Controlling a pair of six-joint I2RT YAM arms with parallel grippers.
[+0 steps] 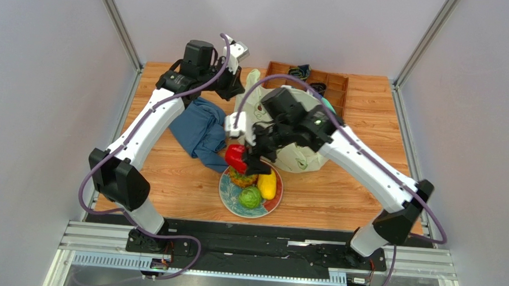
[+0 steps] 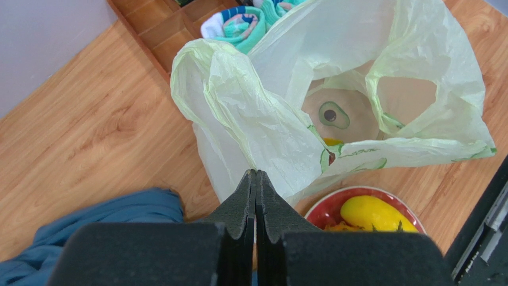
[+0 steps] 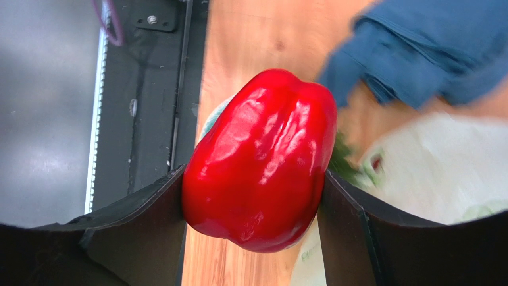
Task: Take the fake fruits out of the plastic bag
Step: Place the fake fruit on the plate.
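Note:
My right gripper [image 1: 239, 159] [image 3: 251, 179] is shut on the red pepper [image 1: 236, 156] [image 3: 262, 161] and holds it above the plate's [image 1: 224, 197] far left edge. On the plate lie the pineapple [image 1: 242, 178], the yellow mango [image 1: 268, 183] [image 2: 375, 213] and the green bumpy fruit [image 1: 250, 197]. The pale yellow-green plastic bag [image 1: 303, 152] [image 2: 250, 113] lies behind the plate with its mouth open. My left gripper [image 1: 236, 92] [image 2: 256, 174] is shut and empty, in the air by the bag's left side. The peach is not in view.
A blue cloth [image 1: 201, 130] [image 2: 89, 220] lies left of the bag. A wooden compartment tray [image 1: 334, 81] [image 2: 161, 30] with teal-and-white socks [image 2: 235, 24] stands at the back. Grey walls close both sides.

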